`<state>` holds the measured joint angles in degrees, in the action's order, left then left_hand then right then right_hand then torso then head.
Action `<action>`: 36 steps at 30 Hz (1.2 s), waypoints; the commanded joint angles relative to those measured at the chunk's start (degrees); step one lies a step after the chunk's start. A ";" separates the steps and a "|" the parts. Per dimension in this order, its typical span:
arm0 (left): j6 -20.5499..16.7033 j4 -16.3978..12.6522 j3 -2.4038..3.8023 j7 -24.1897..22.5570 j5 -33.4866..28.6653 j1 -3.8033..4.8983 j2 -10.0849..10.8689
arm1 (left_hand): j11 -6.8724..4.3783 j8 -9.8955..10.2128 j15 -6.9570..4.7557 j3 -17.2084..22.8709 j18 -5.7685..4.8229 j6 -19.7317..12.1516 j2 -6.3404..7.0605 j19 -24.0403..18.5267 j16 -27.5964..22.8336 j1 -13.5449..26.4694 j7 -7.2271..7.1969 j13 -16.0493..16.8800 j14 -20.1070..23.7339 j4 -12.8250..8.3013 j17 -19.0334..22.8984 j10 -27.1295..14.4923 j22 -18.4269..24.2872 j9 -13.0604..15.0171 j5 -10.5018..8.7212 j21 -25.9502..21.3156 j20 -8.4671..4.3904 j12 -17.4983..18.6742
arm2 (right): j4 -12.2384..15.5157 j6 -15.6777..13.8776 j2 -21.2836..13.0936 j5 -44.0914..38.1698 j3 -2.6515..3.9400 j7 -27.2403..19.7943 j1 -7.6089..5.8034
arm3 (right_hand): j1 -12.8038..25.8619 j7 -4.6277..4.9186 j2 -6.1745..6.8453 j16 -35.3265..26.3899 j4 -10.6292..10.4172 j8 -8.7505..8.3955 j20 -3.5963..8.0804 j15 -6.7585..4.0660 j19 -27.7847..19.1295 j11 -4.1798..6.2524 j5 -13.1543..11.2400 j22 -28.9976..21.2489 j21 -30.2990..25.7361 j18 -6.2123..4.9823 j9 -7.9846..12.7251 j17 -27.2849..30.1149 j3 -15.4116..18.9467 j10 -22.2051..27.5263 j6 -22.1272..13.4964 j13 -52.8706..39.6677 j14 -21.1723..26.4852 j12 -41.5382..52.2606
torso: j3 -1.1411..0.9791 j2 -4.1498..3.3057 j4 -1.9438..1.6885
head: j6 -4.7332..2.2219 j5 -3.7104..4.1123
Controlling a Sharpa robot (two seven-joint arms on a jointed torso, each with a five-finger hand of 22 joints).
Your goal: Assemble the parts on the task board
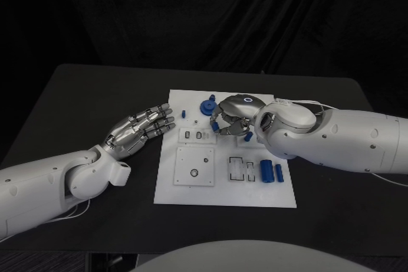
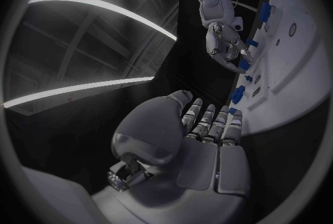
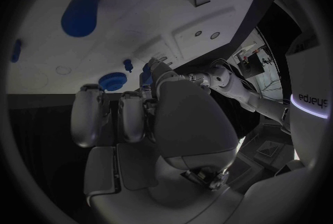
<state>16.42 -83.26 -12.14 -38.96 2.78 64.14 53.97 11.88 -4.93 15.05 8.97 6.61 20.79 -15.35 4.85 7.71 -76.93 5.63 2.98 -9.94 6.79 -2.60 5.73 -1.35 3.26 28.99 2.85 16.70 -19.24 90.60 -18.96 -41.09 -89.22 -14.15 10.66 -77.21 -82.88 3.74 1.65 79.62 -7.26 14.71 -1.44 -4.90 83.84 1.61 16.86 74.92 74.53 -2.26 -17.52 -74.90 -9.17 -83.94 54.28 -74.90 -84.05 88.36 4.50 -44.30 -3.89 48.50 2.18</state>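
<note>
The white task board lies in the middle of the black table. My right hand hovers over the board's far middle with its fingers curled down, and pinches a small blue part at its fingertips; the right wrist view shows this part between thumb and finger. A round blue part stands just left of that hand. Two blue cylinders lie at the board's right side. My left hand is stretched out flat beside the board's left edge and holds nothing.
A small blue peg stands near the board's far left edge. Raised white plates with holes and outlined slots occupy the board's middle. Bare black table surrounds the board.
</note>
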 commanded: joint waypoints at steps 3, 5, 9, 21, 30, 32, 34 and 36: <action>0.26 -0.16 0.05 -4.70 -0.27 -0.07 -0.22 | 0.22 0.21 0.06 0.50 -1.01 0.18 -0.15 0.22 0.27 0.58 0.12 0.00 0.23 -0.07 0.06 -0.14 0.00 0.00 0.20 0.06 0.07 -0.07 | -1.09 1.62 1.23 -0.71 0.05 2.57 0.47 | 0.62 0.28 0.05 -0.25 -0.07 3.54 -0.14 0.29 -0.08 -0.63 0.29 10.48 -0.39 -1.13 -6.05 -3.96 0.33 -3.59 -0.08 -12.06 -2.96 -0.28 | -0.01 0.04 0.00 | 0.23 0.05; 0.29 -0.06 0.05 -4.68 -0.27 -0.07 -0.34 | 0.22 0.21 0.06 0.50 -1.01 0.18 -0.15 0.22 0.27 0.58 0.12 0.00 0.23 -0.07 0.06 -0.14 0.00 0.00 0.20 0.06 0.07 -0.07 | -1.20 1.88 1.60 -0.71 0.05 2.70 0.54 | 0.74 0.34 0.09 -0.21 -0.11 3.49 -0.19 0.35 -0.06 -0.70 0.28 10.49 -0.38 -1.12 -6.05 -4.00 0.36 -3.62 -0.15 -12.11 -2.97 -0.25 | 0.00 0.05 0.00 | 0.27 0.11; 0.43 0.08 0.05 -4.65 -0.27 -0.07 -0.65 | 0.22 0.21 0.06 0.50 -1.01 0.18 -0.15 0.22 0.27 0.58 0.12 0.00 0.23 -0.07 0.06 -0.14 0.00 0.00 0.20 0.06 0.07 -0.07 | -1.27 2.50 2.20 -0.71 0.05 3.02 0.61 | 1.00 0.48 0.20 -0.34 -0.19 3.30 -0.30 0.47 -0.13 -0.79 0.22 10.42 -0.62 -1.17 -6.03 -3.86 0.41 -3.57 -0.44 -12.04 -2.94 -0.29 | -0.01 0.04 0.03 | 0.34 0.31; 0.72 0.39 0.05 -4.44 -0.27 -0.07 -0.96 | 0.22 0.23 0.06 0.59 -1.00 0.07 -0.14 0.14 0.23 0.63 0.13 0.00 0.30 -0.07 0.07 -0.14 0.02 -0.02 0.21 0.01 0.07 -0.03 | -1.32 3.82 2.61 -0.72 0.06 3.01 0.67 | 2.59 0.91 0.51 -1.00 -0.89 2.35 -0.75 0.84 -0.52 -1.17 -1.13 10.08 -1.88 -1.43 -5.89 -3.17 0.73 -3.09 -1.67 -11.49 -2.71 -0.67 | -0.01 0.06 0.07 | 0.10 0.10; 0.98 0.53 0.05 -4.37 -0.27 -0.07 -1.25 | 0.22 0.24 0.05 0.63 -1.00 0.04 -0.15 0.12 0.21 0.64 0.13 0.00 0.34 -0.06 0.08 -0.15 0.03 -0.02 0.21 0.00 0.07 -0.02 | -1.11 5.05 2.67 -0.72 0.05 3.32 0.72 | 2.61 1.35 0.87 -1.43 -0.53 -0.41 -0.92 0.91 -0.78 -1.21 -1.11 9.87 -2.86 -1.60 -4.93 -2.71 0.17 -2.63 -5.63 -11.02 -2.48 -1.00 | -0.01 0.07 0.06 | -0.03 0.32; 0.99 0.54 0.05 -4.36 -0.27 -0.07 -1.26 | 0.21 0.25 0.05 0.75 -1.00 -0.01 -0.20 0.12 0.23 0.69 0.14 0.00 0.36 -0.03 0.09 -0.16 0.03 -0.03 0.23 0.00 0.07 0.00 | -1.20 5.27 2.67 -0.72 0.05 3.40 0.72 | 2.67 1.47 0.94 -1.55 -0.50 -0.99 -0.96 0.97 -0.79 -1.29 -1.15 9.86 -2.96 -1.61 -4.67 -2.58 0.05 -2.56 -6.43 -10.95 -2.43 -1.06 | 0.01 0.09 0.04 | 0.02 0.30; 1.01 0.55 0.05 -4.34 -0.27 -0.08 -1.26 | 0.21 0.25 0.05 0.75 -1.00 -0.01 -0.20 0.12 0.23 0.69 0.14 0.00 0.36 -0.03 0.09 -0.16 0.03 -0.03 0.23 0.00 0.07 0.00 | -1.27 5.48 2.67 -0.72 0.05 3.47 0.72 | 2.74 1.58 1.04 -1.64 -0.48 -1.50 -1.01 1.04 -0.84 -1.37 -1.19 9.82 -3.15 -1.64 -4.42 -2.48 -0.03 -2.48 -7.10 -10.85 -2.39 -1.12 | 0.03 0.08 0.06 | 0.03 0.25; 1.02 0.58 0.05 -4.32 -0.27 -0.08 -1.26 | 0.21 0.25 0.05 0.75 -1.00 -0.01 -0.20 0.12 0.23 0.69 0.14 0.00 0.36 -0.03 0.09 -0.16 0.03 -0.03 0.23 0.00 0.07 0.00 | -1.30 5.72 2.68 -0.72 0.05 3.51 0.73 | 2.82 1.66 1.20 -1.67 -0.46 -2.59 -1.09 1.12 -0.87 -1.46 -1.29 9.79 -3.37 -1.66 -3.87 -2.43 -0.22 -2.37 -8.34 -10.74 -2.36 -1.20 | 0.04 0.10 0.07 | 0.09 0.21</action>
<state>16.61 -82.60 -12.14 -38.96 2.78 64.14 52.81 11.88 -4.93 15.05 9.28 6.61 20.79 -15.58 4.85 7.71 -76.71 5.63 2.98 -9.95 6.80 -2.59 5.73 -1.35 3.26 28.99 2.85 16.70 -19.24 89.28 -14.59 -38.44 -89.51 -14.12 12.97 -76.65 -80.22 5.40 2.28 78.28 -7.73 12.39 -2.26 -4.08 83.02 0.60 15.91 74.94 71.46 -3.15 -21.53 -74.90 -9.19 -84.13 46.29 -74.90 -84.05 87.48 4.49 -44.22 -3.84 48.52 2.45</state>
